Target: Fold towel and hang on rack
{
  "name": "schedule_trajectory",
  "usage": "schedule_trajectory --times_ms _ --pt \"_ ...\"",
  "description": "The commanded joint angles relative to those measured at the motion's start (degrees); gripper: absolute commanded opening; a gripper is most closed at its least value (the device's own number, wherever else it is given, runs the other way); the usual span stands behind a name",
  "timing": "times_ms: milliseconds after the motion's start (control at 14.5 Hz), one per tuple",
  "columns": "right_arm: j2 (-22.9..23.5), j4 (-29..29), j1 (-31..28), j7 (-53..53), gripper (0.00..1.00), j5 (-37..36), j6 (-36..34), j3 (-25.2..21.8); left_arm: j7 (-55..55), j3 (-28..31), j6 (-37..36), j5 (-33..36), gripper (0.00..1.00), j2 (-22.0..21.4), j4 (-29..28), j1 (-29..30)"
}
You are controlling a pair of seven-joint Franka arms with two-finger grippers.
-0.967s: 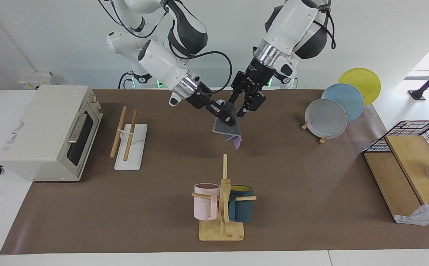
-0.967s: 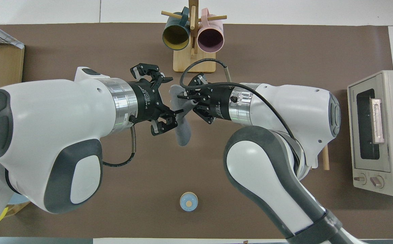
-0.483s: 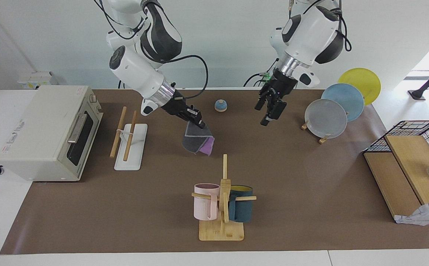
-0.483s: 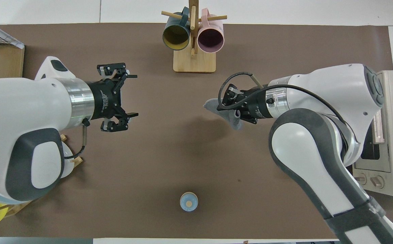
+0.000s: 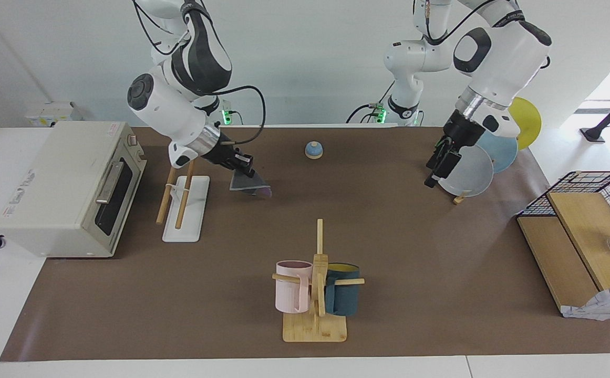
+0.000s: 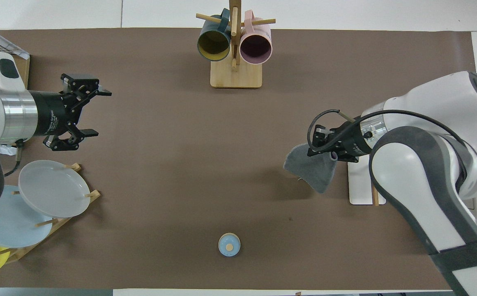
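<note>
Your right gripper [image 5: 245, 167] is clamped on the towel [image 5: 250, 183], which hangs folded in the air just beside the rack [image 5: 183, 202] — the rack lies toward that arm's own end of the table, rods running away from the robots. The left gripper [image 6: 85, 112] waits wide open by the plates [image 6: 51, 188] — the right arm is the nearer one by far.

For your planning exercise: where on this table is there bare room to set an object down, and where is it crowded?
Free: the mat between mug tree and wire basket, and between oven and mug tree. Crowded: around the rack, where the right end effector dangles the towel.
</note>
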Motion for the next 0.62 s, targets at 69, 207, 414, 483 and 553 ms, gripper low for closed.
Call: schedule_trajectory --times_ms 69,207,414,483,553 --pt "-3.6 -5.9 -7.2 -9.6 0.0 -1.2 -1.9 0.6 19.6 -0.4 -7.8 4.1 1.0 -0.7 2.5 4.6" --pt "-3.9 -6.9 -10.3 -15.0 0.0 -3.4 -2.3 0.6 22.6 -0.5 -11.6 9.8 1.0 1.2 6.7 4.0" --pt "-4.1 -6.6 -13.1 -22.4 0.0 -7.8 -3.4 0.6 29.3 -0.3 -18.2 15.1 1.0 4.3 14.3 2.8" --pt "-3.9 -6.4 -14.0 -24.5 0.0 -9.8 -3.4 0.6 31.2 1.4 -20.3 17.8 1.0 5.5 16.5 0.8" --pt "-4.0 -6.4 -14.5 -26.9 0.0 -11.8 -3.4 0.6 33.0 2.8 -23.1 20.2 1.0 6.3 18.8 -0.6"
